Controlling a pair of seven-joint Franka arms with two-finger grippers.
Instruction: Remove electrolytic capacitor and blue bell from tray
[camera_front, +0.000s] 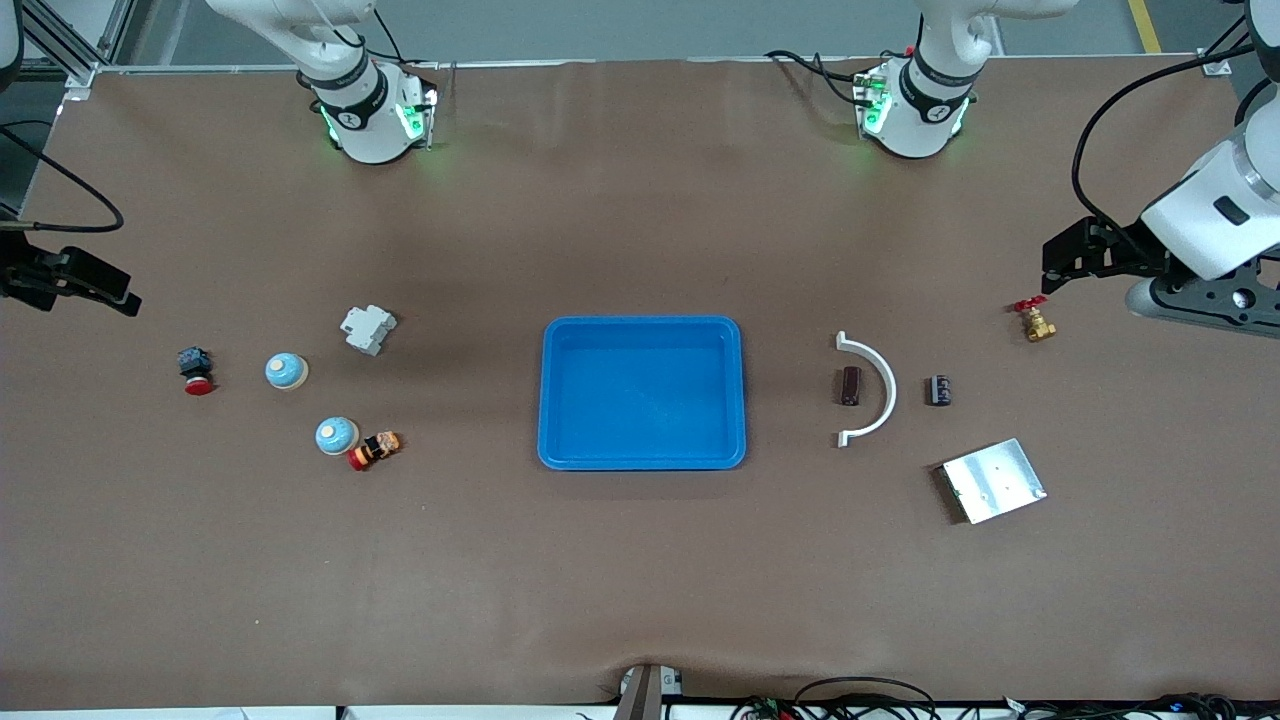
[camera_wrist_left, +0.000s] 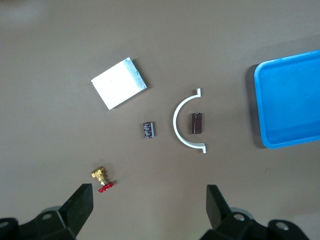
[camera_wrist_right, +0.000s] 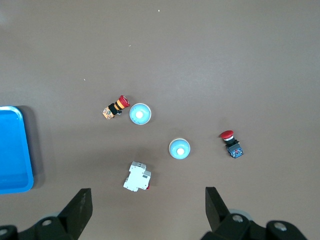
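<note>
Two light-blue dome bells (camera_front: 286, 371) (camera_front: 336, 436) sit toward the right arm's end of the table; they also show in the right wrist view (camera_wrist_right: 179, 149) (camera_wrist_right: 140, 114). A dark brown capacitor (camera_front: 850, 386) lies inside a white arc (camera_front: 884, 388), and a black capacitor (camera_front: 939, 390) lies beside the arc; both show in the left wrist view (camera_wrist_left: 196, 123) (camera_wrist_left: 148, 130). A blue tray (camera_front: 552, 440) stands at mid-table, empty. My left gripper (camera_front: 1052, 265) (camera_wrist_left: 148, 205) is open and empty over the table's left arm end, near a brass valve. My right gripper (camera_front: 120, 295) (camera_wrist_right: 147, 207) is open and empty over the right arm's end.
A brass valve with a red handle (camera_front: 1035, 322) and a metal plate (camera_front: 993, 480) lie near the capacitors. A white circuit breaker (camera_front: 368, 329), a red push button (camera_front: 196, 372) and an orange emergency-stop button (camera_front: 375, 450) lie near the bells.
</note>
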